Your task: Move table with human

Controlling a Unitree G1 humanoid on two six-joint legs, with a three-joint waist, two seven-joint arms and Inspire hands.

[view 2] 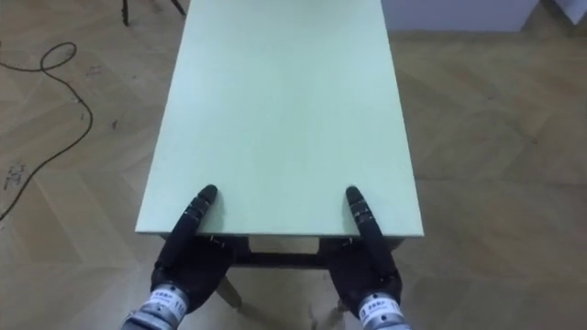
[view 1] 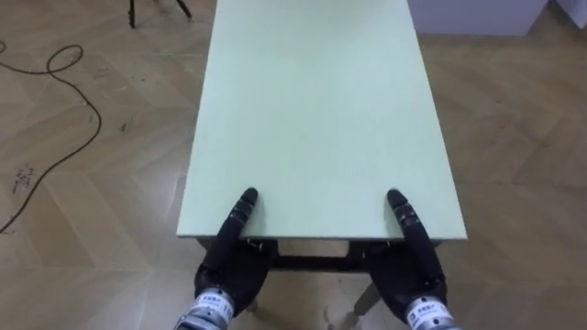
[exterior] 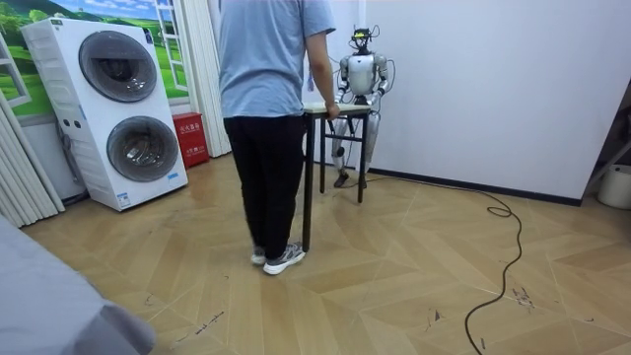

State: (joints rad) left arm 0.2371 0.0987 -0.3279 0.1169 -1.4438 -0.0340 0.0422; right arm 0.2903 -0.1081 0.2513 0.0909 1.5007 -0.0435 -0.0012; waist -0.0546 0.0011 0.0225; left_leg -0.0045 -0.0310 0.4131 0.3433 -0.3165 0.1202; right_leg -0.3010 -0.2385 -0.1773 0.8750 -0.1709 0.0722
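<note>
While person (exterior: 264,99) holds far end, left hand (view 1: 229,268), right hand (view 1: 405,273) pinch table (view 1: 321,110) edge.

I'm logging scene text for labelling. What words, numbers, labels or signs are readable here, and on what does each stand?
No text here is readable.
Red box beside the washing machines: pale marking, too small to read.
Dark marks on the floor: blurred scribbles, unreadable.
Pale bands behind the left hand and right hand: print too small to read.
Table: no text on its top.
</note>
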